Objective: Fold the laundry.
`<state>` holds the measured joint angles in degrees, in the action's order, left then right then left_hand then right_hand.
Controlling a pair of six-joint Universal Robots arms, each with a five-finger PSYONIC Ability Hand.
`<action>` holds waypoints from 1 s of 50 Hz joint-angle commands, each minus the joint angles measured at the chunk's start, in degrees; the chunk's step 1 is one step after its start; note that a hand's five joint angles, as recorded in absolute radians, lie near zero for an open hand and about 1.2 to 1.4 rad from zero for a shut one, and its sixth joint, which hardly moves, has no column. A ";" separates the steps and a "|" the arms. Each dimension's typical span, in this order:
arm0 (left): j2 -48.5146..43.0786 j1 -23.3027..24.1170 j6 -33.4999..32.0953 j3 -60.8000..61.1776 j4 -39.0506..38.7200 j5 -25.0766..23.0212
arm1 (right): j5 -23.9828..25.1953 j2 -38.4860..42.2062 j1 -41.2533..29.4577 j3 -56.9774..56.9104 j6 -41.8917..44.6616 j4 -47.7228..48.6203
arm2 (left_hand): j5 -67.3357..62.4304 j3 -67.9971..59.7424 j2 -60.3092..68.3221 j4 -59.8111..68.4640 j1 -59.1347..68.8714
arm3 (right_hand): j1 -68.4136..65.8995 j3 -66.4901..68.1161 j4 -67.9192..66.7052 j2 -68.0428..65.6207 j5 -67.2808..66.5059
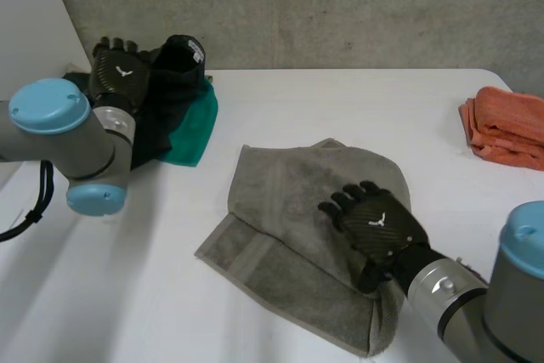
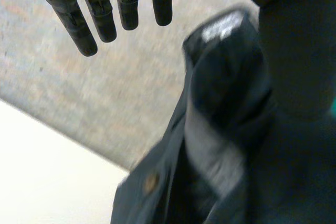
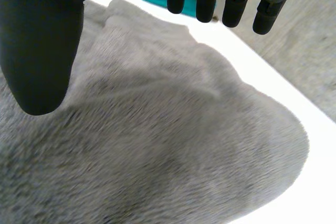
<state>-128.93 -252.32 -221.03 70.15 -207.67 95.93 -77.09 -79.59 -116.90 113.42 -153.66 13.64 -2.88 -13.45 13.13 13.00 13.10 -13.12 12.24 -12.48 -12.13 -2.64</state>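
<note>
two hands, one closer: in the head view the towel (image 1: 293, 210) is lying mid-table, slanting far-left to near-right, right hand (image 1: 378, 227) lying over its right part, left hand (image 1: 119, 74) well apart over a garment (image 1: 174, 82). left wrist view: fingers (image 2: 105, 11) are hanging straight, released. right wrist view: fingers (image 3: 233, 3) are reaching straight, grasping nothing, towel under the palm.

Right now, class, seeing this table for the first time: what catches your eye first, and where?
The rumpled grey towel in the middle of the white table, with the right hand open over it. Next, the dark garment heaped on a teal cloth at the far left, the left hand open by it, and a folded orange cloth at the right edge.
</note>
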 commanded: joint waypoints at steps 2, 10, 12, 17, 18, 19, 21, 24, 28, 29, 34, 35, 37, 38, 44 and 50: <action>11.68 6.83 6.39 12.02 4.11 -1.27 | 0.62 -6.27 4.22 -2.14 -0.14 -6.59 | 0.65 1.22 -0.90 -0.76 -0.87 | 3.12 -2.24 2.48 2.13 2.64; 16.79 14.83 11.23 21.34 7.19 -11.37 | 0.89 -7.42 8.53 -5.49 0.12 -16.70 | -1.03 -0.46 0.78 0.92 0.81 | 3.12 -2.24 2.48 2.13 2.64; 16.70 15.80 11.41 22.40 7.19 -13.13 | 1.24 -7.42 9.76 -5.57 0.03 -18.90 | -1.87 -1.30 1.62 1.76 1.65 | 3.12 -2.24 2.48 2.13 2.64; 13.11 18.61 10.88 22.32 7.19 -15.16 | 1.15 -7.42 10.38 -3.82 -0.76 -19.70 | -5.73 -5.16 5.48 5.61 5.51 | 3.12 -2.24 2.48 2.13 2.64; 12.05 18.70 10.88 21.97 7.19 -15.16 | 1.06 -7.33 10.38 -3.12 -0.85 -19.70 | -6.41 -5.84 6.16 6.29 6.19 | 3.12 -2.24 2.48 2.13 2.64; 11.08 18.88 10.88 21.61 7.28 -15.25 | 1.06 -7.25 10.38 -1.81 -0.93 -19.61 | -7.58 -7.01 7.33 7.47 7.36 | 3.12 -2.24 2.48 2.13 2.64; 8.02 19.23 10.88 20.04 7.54 -15.34 | 0.98 -7.07 10.21 -0.48 -1.02 -19.18 | -10.77 -10.20 10.52 10.66 10.55 | 3.12 -2.24 2.48 2.13 2.64; 6.07 19.49 10.88 18.36 7.98 -15.34 | 0.98 -6.72 10.20 2.15 -2.16 -16.72 | -12.63 -12.06 12.38 12.52 12.41 | 3.12 -2.24 2.48 2.13 2.64; 3.34 19.67 10.88 15.38 8.95 -15.25 | 1.15 -6.45 9.94 4.53 -5.32 -12.50 | -16.17 -15.60 15.92 16.05 15.95 | 3.12 -2.24 2.48 2.13 2.64; 2.12 19.67 10.88 14.07 9.39 -15.25 | 1.15 -6.45 9.77 4.79 -6.03 -12.06 | -18.83 -18.26 18.59 18.72 18.62 | 3.12 -2.24 2.48 2.13 2.64; -0.61 19.67 10.80 11.42 10.80 -15.25 | 0.98 -5.23 9.50 5.24 -8.05 -10.74 | -19.87 -19.30 19.62 19.76 19.65 | 3.12 -2.24 2.48 2.13 2.64; -1.23 19.67 10.80 10.89 10.97 -15.25 | 0.89 -4.96 9.50 5.24 -8.05 -10.65 | -20.37 -19.80 20.12 20.26 20.15 | 3.12 -2.24 2.48 2.13 2.64; -2.37 19.76 10.80 9.75 11.06 -15.16 | 0.80 -4.35 9.59 5.32 -8.14 -10.39 | -22.55 -21.98 22.30 22.44 22.34 | 3.12 -2.24 2.48 2.13 2.64; -2.64 19.76 10.80 9.48 11.06 -15.16 | 0.63 -3.74 9.50 5.32 -8.14 -9.69 | -23.39 -22.82 23.15 23.28 23.18 | 3.12 -2.24 2.48 2.13 2.64; -4.22 20.20 9.22 8.52 11.15 -15.16 | 0.10 -1.27 9.41 5.76 -8.23 -6.96 | -29.11 -28.54 28.86 29.00 28.89 | 2.53 -1.66 1.89 1.55 2.05; -4.92 20.37 7.72 8.43 11.24 -15.07 | -1.31 0.49 9.50 5.41 -8.14 -6.08 | -50.93 -50.36 50.68 50.82 50.71 | -28.48 29.36 -29.12 -29.47 -28.96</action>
<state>-133.45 -232.11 -212.09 78.59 -196.47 80.80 -77.28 -80.45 -107.47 119.12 -161.91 6.79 -29.13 -39.25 39.32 39.41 39.73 -17.93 16.89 -17.03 -17.57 -7.28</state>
